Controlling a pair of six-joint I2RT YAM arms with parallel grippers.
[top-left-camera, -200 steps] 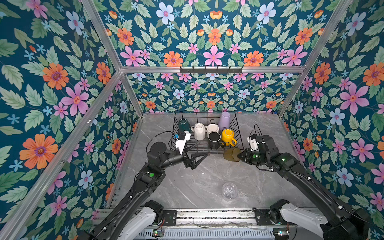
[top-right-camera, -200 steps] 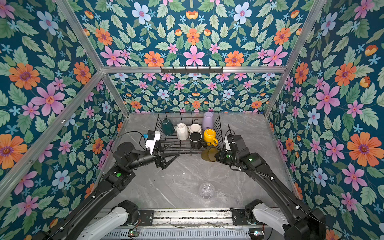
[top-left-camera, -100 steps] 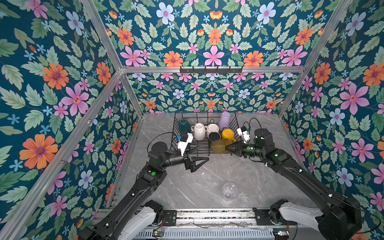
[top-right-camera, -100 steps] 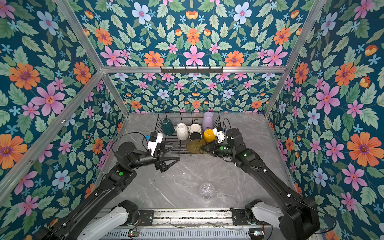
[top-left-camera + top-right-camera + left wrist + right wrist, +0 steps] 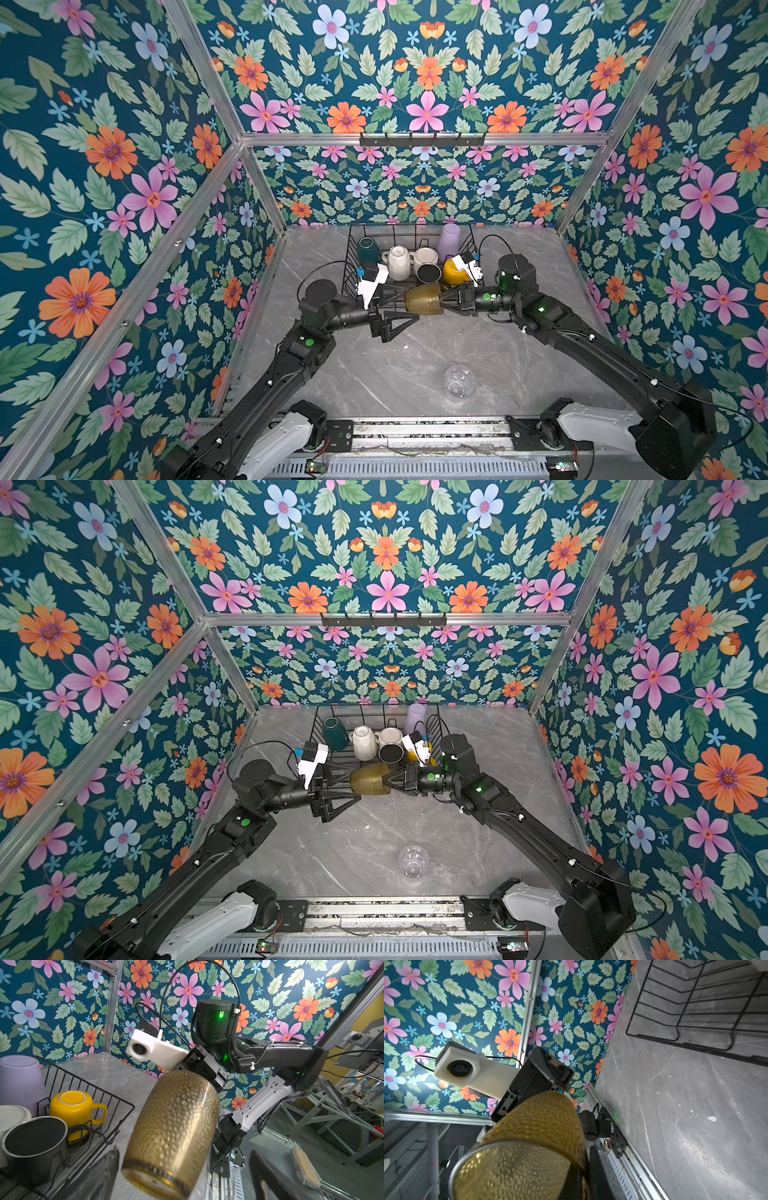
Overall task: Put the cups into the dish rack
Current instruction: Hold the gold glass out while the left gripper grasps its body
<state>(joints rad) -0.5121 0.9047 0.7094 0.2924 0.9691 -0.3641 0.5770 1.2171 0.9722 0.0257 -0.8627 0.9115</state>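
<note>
My right gripper (image 5: 446,297) (image 5: 583,1169) is shut on the rim of the amber glass (image 5: 423,298) (image 5: 370,778) (image 5: 172,1130). It holds the glass on its side in the air, just in front of the dish rack (image 5: 353,249). My left gripper (image 5: 405,305) (image 5: 184,1152) is open, with its fingers on either side of the glass's base and a gap on both sides. Inside the rack are the dark green mug (image 5: 368,249), white mug (image 5: 398,262), cream mug (image 5: 424,257), black mug (image 5: 429,273), yellow mug (image 5: 453,271) and lilac tumbler (image 5: 449,237). The clear glass (image 5: 458,381) stands alone near the table's front.
The rack stands against the back wall on the grey marble table (image 5: 374,365). Flowered walls close in the left, right and back sides. A metal rail (image 5: 415,432) with the arm bases runs along the front edge.
My right gripper has carried the amber glass left from beside the rack to in front of it. The glass's base has come between the fingers of my open left gripper.
</note>
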